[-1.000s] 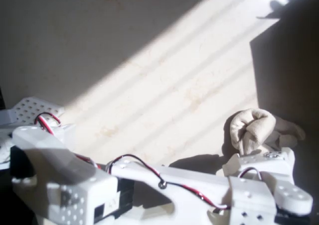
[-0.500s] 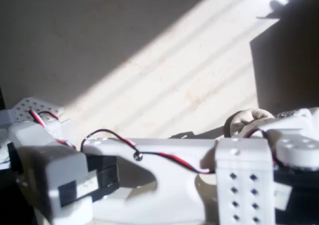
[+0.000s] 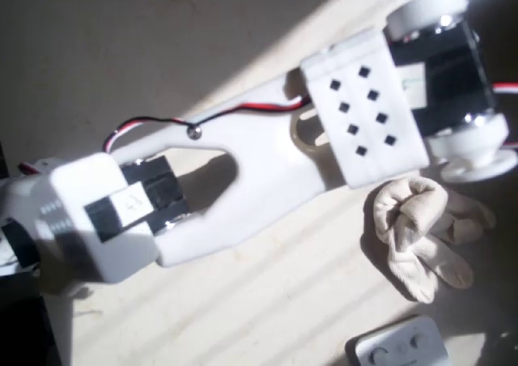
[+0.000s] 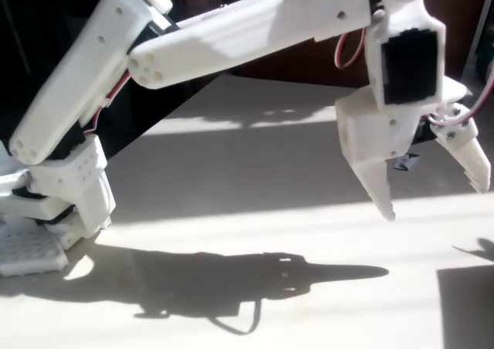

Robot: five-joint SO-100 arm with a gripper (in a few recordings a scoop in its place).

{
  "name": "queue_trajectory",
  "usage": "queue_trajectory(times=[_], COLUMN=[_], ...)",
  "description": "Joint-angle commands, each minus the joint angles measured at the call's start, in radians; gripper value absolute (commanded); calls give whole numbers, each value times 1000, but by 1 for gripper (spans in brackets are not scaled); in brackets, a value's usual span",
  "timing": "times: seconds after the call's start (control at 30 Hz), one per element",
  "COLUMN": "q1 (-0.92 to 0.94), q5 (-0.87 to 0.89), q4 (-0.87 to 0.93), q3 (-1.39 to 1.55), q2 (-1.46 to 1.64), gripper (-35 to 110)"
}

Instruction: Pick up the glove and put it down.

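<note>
I see the glove point(image 3: 419, 228) in the overhead view, lying on the pale table surface toward the lower right of the picture. It is cream-beige, soft and crumpled, bunched into a rounded lump at its upper end, with stubby rounded fingers splaying toward the lower right. Sunlight falls on most of it, while its right edge sits in shadow, so I can't quite make out how many fingers lie there. Nothing grips it; it rests free on the surface.
</note>
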Motion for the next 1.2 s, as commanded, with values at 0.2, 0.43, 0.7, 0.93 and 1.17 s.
queue_trajectory(times=[0.2,0.43,0.7,0.93,1.17], q1=[-8,-6,-6,-5,6], q5=[8,-5,6,6,6], q4=[-44,-67,-100,-89,-97], q3=[-20,-20,-20,-18,-9], q2=[-17,-17,-26,-25,-26], gripper=[35,25,0,0,0])
